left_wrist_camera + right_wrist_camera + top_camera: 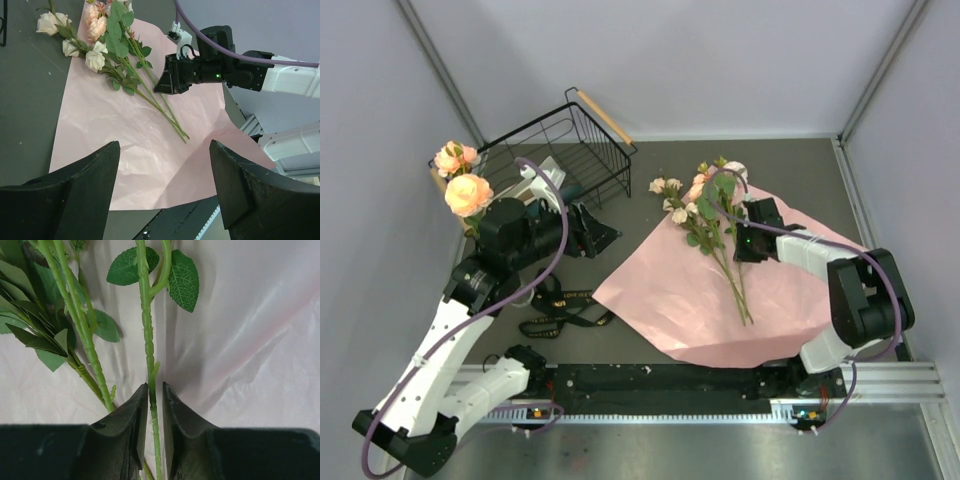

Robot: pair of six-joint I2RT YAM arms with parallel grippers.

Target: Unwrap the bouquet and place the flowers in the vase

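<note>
Here's the sheet of pink paper [660,290], spread flat on the dark grey table [650,160], and the bunch of peach, pink and cream roses [705,195] lies right on top of it. In the top view its long axis runs far to near. The blooms point at the far edge and the thin cut ends point back toward the arm bases, drifting a little right.

The right tool [155,390] is pinched nearly closed on one thin green stem [147,330], a finger on each side, with the other stems just beside it to the left.

The left tool [165,145] stands wide open with nothing between its fingers, hovering well apart from the bunch by the black wire basket with a wooden handle [570,140].

Two big peach roses [468,193] stand at the far left, and whatever holds them is hidden behind the left arm. A black ribbon [560,310] lies loose on the table near the paper's left corner.
</note>
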